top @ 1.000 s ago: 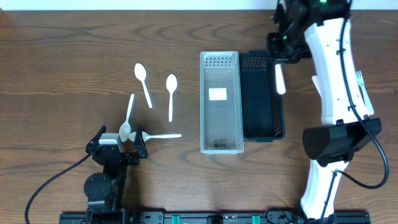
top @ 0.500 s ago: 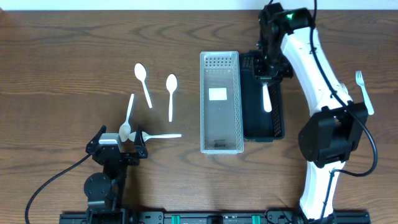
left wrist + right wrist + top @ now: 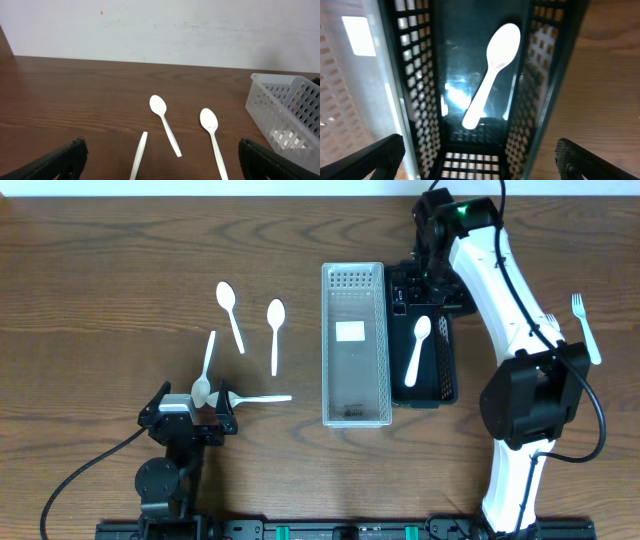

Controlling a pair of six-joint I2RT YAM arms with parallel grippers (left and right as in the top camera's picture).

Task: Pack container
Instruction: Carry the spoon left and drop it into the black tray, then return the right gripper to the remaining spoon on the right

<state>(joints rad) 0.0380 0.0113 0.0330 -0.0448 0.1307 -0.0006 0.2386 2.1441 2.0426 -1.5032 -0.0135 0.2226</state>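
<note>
Half a second back the right gripper (image 3: pixel 428 278) had a white plastic spoon (image 3: pixel 416 350) pinched over the black perforated plastic basket (image 3: pixel 447 375); now the spoon has dropped and lies loose on the basket floor. From the wrist camera the right fingers (image 3: pixel 370 160) stand wide apart with nothing between them, hanging above the basket's far end. I'd say that is one piece packed and the arm free to fetch another

The spoon lies flat and a little slantwise, bowl toward the far end and handle toward the near end. It's plain glossy white, smooth, one piece, with nothing else in the basket beside it. It sits wholly inside the mesh walls, not propped on a rim

Just to the left, the clear slotted plastic tray (image 3: pixel 325 340) stands touching or very nearly touching the black basket and holds only a white label. Four more white plastic spoons (image 3: pixel 230 315) lie scattered on the wooden table (image 3: pixel 100 280) well to the left, near the left gripper (image 3: pixel 190 415), whose fingers (image 3: pixel 50 162) are also spread open and empty. A white plastic fork (image 3: pixel 585 328) lies off to the right, so plenty seems left to pack
</note>
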